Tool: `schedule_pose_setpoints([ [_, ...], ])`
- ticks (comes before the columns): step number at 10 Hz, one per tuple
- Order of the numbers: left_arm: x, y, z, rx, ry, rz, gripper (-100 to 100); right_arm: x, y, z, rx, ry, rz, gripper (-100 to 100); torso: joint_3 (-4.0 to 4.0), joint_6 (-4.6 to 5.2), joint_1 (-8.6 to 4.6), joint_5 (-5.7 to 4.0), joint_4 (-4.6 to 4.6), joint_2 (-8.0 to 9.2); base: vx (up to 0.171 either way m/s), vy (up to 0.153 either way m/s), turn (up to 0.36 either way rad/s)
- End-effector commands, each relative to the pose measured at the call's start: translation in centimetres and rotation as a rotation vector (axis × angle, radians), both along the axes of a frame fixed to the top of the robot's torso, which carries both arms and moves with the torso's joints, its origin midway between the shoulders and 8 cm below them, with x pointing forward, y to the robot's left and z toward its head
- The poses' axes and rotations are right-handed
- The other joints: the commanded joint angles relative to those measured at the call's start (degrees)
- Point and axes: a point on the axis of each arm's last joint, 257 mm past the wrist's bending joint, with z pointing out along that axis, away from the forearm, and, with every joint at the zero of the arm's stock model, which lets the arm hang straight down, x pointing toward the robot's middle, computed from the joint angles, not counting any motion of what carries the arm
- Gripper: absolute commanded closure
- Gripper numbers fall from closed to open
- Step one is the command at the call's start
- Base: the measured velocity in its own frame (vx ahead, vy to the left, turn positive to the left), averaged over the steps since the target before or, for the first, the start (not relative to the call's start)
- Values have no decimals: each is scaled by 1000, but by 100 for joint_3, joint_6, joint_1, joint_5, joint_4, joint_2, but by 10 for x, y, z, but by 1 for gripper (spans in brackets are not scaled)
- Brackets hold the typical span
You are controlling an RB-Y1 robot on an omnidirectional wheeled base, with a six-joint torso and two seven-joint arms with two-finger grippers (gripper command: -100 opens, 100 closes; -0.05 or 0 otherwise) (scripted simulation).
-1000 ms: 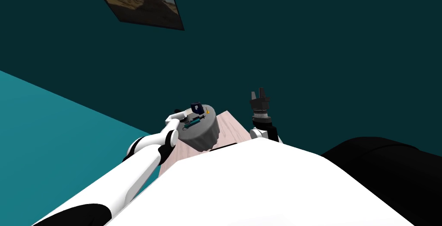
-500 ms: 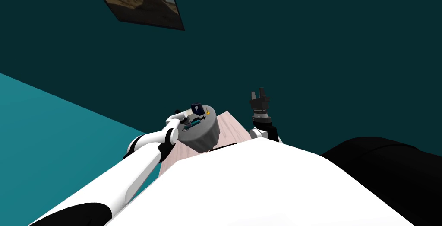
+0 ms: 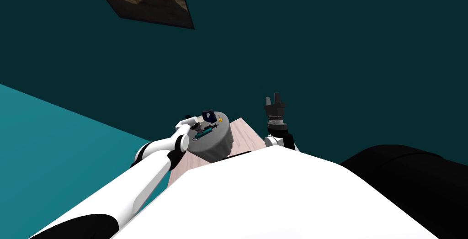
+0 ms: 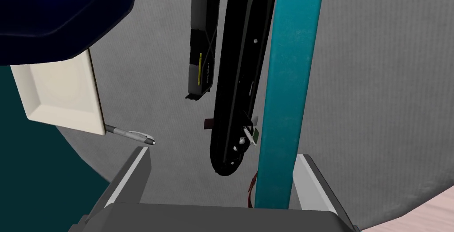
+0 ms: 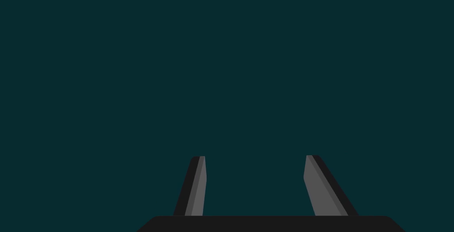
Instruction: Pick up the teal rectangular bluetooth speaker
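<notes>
The teal rectangular speaker (image 4: 288, 100) is a long bar lying on a round grey table (image 4: 381, 87). Its near end sits between the fingers of my left gripper (image 4: 226, 174), close against one finger (image 4: 315, 180). The other finger (image 4: 135, 174) stands well off, so the gripper is open. A long black object (image 4: 239, 87) lies alongside the speaker, its tip also between the fingers. In the head view the left gripper (image 3: 199, 126) is over the table (image 3: 215, 146) at the speaker (image 3: 204, 131). My right gripper (image 3: 273, 100) is raised to the right of the table, open and empty.
On the table near the speaker lie a small dark box (image 4: 201, 43), a white square dish (image 4: 57, 92), a pen (image 4: 133, 135) and a dark blue object (image 4: 66, 12). A small orange thing (image 3: 220, 119) sits at the far rim. A pale pink wooden surface (image 3: 249, 135) lies beneath.
My left hand has edged a little farther in over the table toward the speaker. My whole body has shifted slightly, and the head camera with it. The right arm has kept its pose.
</notes>
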Motion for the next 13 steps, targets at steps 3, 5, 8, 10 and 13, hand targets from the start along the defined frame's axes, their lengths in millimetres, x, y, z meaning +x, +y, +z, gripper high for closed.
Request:
schedule_pose_setpoints([
  [3,-34,-1,-29,-24,96,23,-100,0,0,0,0,0,0,0,4,0,-1,0,1,7,-2,-1,0],
  [5,-31,-1,-26,-22,88,20,-100,0,0,0,0,0,0,0,1,0,1,1,0,1,11,3,2],
  [8,-33,-1,-28,-23,94,22,0,0,0,0,0,0,0,0,3,0,0,0,1,4,0,0,0],
  [10,-14,-19,-18,-10,55,-29,-100,0,0,0,0,0,0,0,-1,-8,4,2,-1,-4,41,0,255],
  [13,-27,-36,-34,-11,98,-59,-100,0,0,0,0,0,0,0,-10,-6,1,0,-3,-19,56,-2,141],
])
